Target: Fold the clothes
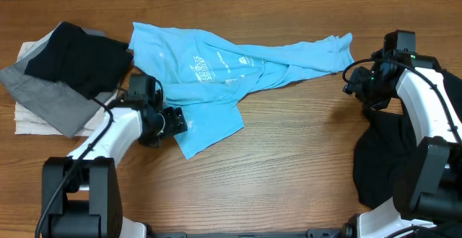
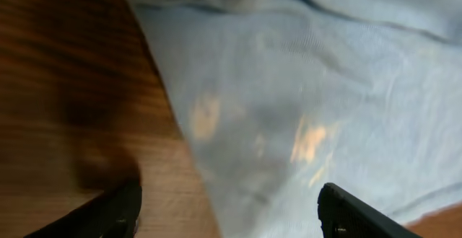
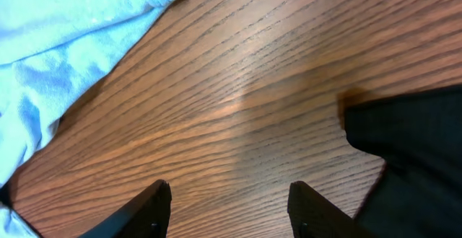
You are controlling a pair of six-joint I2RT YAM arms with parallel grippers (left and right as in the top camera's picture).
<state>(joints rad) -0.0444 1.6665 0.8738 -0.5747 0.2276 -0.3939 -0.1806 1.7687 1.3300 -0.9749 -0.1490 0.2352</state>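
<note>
Blue T-shirt (image 1: 216,61) lies under the left gripper (image 1: 175,120) — jaws apart.

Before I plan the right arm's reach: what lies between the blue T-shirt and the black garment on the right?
Only bare wooden table, seen in the right wrist view between the blue T-shirt and the black garment.

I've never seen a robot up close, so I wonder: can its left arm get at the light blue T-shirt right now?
Probably yes. The left claw hangs open right over the light blue T-shirt at its lower edge, with nothing between them.
</note>
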